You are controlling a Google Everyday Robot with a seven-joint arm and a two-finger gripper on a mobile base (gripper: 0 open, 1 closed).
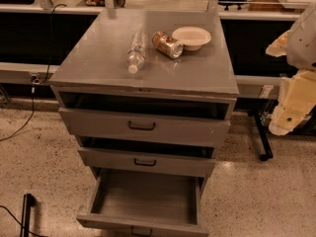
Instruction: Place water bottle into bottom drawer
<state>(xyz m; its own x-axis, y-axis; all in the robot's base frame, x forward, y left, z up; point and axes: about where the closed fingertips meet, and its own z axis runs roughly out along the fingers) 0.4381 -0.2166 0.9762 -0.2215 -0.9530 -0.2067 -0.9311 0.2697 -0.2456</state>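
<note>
The water bottle is clear crinkled plastic with a white cap. It lies on its side on the grey cabinet top, cap toward the front. The bottom drawer is pulled far out, and its plain grey inside holds nothing. My gripper is a cream-coloured part at the right edge of the view. It hangs beside the cabinet higher than its top, well to the right of the bottle, and touches nothing.
A shiny brown-gold can lies just right of the bottle, next to a pale bowl. The top drawer and middle drawer stand slightly open. A black stand is on the floor at right, and cables at left.
</note>
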